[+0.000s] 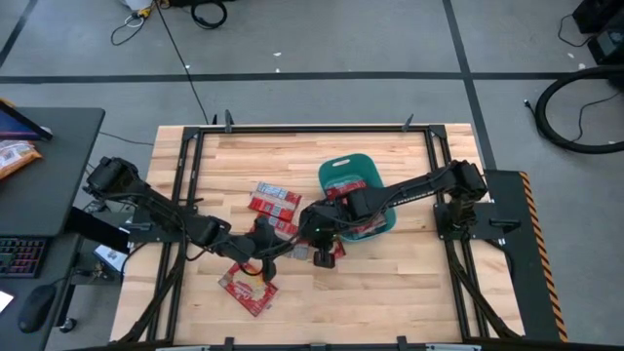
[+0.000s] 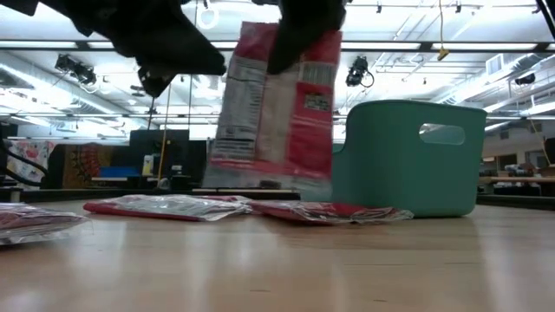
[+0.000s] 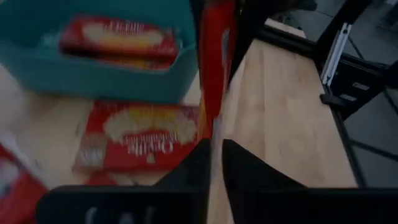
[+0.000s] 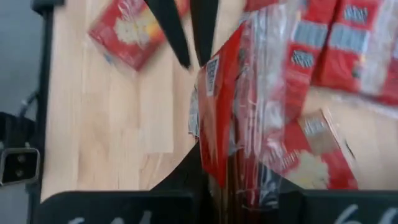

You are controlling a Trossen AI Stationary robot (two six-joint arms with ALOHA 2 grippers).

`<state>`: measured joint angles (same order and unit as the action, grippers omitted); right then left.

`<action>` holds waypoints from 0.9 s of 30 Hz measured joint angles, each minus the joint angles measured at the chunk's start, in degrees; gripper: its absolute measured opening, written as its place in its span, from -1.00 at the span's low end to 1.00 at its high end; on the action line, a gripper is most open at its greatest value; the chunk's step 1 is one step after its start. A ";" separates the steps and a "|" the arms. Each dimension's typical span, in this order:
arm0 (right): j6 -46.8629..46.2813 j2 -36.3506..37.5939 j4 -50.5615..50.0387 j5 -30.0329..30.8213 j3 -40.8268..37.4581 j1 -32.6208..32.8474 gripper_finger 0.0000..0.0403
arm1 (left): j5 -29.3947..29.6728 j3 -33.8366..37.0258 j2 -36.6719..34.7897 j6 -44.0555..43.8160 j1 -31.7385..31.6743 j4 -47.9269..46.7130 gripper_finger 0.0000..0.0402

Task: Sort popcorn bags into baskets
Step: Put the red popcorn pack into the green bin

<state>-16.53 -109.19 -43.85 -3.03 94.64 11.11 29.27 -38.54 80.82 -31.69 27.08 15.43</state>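
Observation:
My right gripper is shut on a red popcorn bag just off the near left corner of the teal basket, and the bag hangs upright. My left gripper is close on the bag's left. Its fingers are narrowly open, tips by the bag's edge. More red bags lie flat in the basket. Others lie on the table beside the basket and near the near edge. My right gripper pinches the bag's upper end between its two fingers, coming from above. The bag hangs upright below them, seen edge-on between the fingers. Whether its lower edge is clear of the table I cannot tell. My left gripper: whether its fingertips touch the bag's edge I cannot tell.
Black frame rails run along the table's sides. A dark desk stands left of the table with a keyboard and an orange snack bag. Bare wood lies at the near right.

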 joint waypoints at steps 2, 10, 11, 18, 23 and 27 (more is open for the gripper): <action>0.06 0.00 -2.69 1.09 1.86 0.00 -0.81 | -0.68 0.00 -0.23 -3.73 -0.19 -2.06 -0.67; 5.93 0.29 -17.81 13.86 12.01 0.00 -0.70 | -11.17 0.01 -4.39 -16.54 -3.47 -6.75 -0.42; 6.93 0.29 -19.13 16.10 13.31 0.00 -0.71 | -12.95 0.03 -4.96 -17.77 -3.91 -7.42 -0.42; 13.71 0.31 -31.60 29.15 20.74 -0.42 -0.77 | -25.43 0.09 -7.40 -22.11 -7.19 -6.77 -0.42; 14.34 0.79 -39.77 33.59 20.79 -1.14 -0.76 | -26.55 0.09 -7.56 -23.03 -7.81 -7.15 -0.42; 15.53 2.33 -40.22 33.66 17.88 -1.82 -0.76 | -26.59 0.10 -7.56 -24.32 -7.79 -7.19 -0.42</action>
<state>-1.01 -106.86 -84.07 30.62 112.51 9.30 2.69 -38.44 73.25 -56.01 19.29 8.24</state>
